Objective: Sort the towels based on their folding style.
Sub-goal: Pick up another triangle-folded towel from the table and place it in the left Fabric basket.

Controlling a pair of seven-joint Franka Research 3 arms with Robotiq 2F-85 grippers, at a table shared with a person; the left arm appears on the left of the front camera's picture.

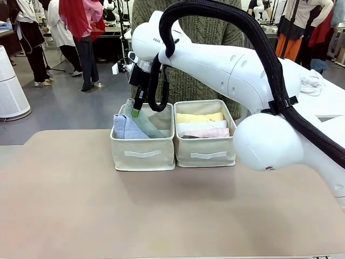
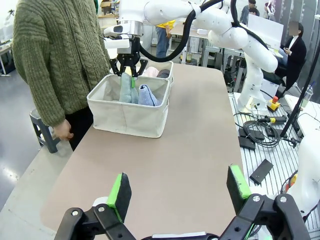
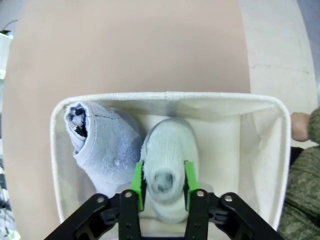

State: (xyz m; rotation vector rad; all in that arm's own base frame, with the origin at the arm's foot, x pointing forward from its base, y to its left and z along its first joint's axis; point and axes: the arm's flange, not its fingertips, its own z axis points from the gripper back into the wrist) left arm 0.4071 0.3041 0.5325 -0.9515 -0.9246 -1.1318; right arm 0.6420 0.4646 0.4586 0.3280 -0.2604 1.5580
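My right gripper reaches into the left cream box and is shut on the pale grey-green cone towel, its green pads pressing both sides. The periwinkle blue cone towel leans next to it in the same box. In the right box lie the rolled yellow towel, white towel and pale pink towel, with a dark edge below them. My left gripper hovers open over the near table end, holding nothing.
A person in a green knit sweater stands right behind the boxes, one hand near the left box's far wall. The tan table top stretches in front of the boxes. Cables and a stand lie beside the table.
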